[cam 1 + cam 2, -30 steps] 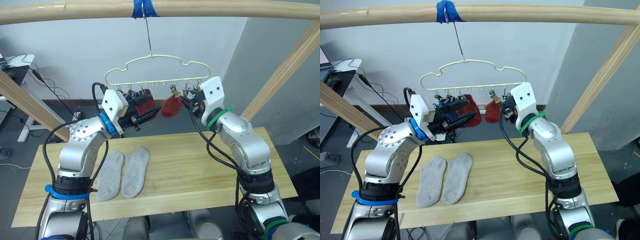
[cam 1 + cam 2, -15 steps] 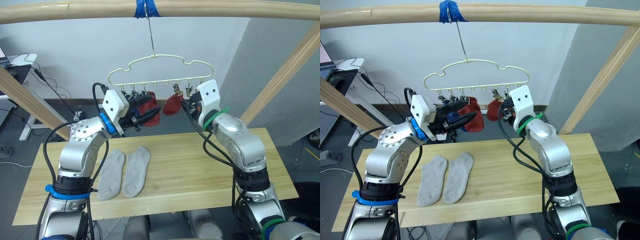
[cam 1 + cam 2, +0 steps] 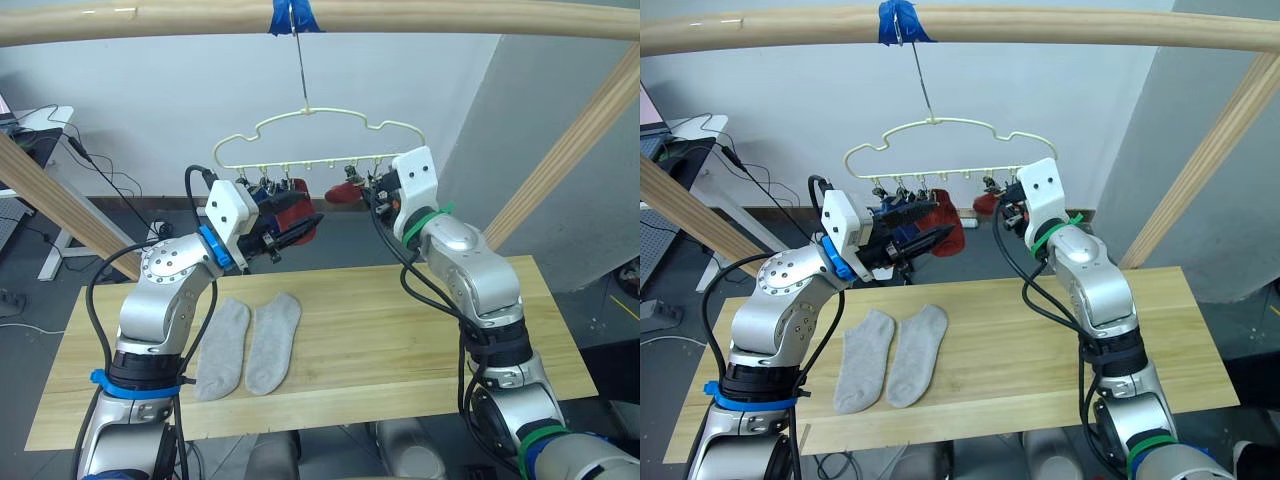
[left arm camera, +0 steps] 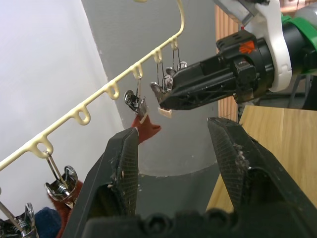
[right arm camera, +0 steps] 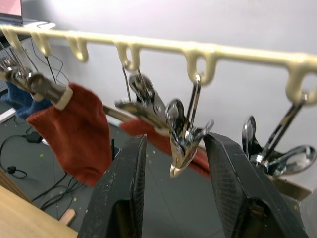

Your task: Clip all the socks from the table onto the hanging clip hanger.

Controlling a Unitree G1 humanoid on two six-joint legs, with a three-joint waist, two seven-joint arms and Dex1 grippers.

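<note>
Red sock (image 3: 343, 193) lifted, right gripper (image 3: 372, 192) raised

Blue knit socks (image 3: 883, 214) mostly hidden behind left gripper (image 3: 930, 238). Second rust-red knit sock (image 3: 343, 193) partly hidden by right gripper (image 3: 372, 190); clip hold unclear.

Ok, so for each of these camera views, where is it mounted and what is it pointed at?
Left and right eye views: on the head, looking down over both arms at the table, grey socks and clip hanger.
Left wrist view: looks along its open gripper at the right gripper by the clips.
Right wrist view: looks along its open gripper at clips and a red sock.
All share the clip hanger.
</note>
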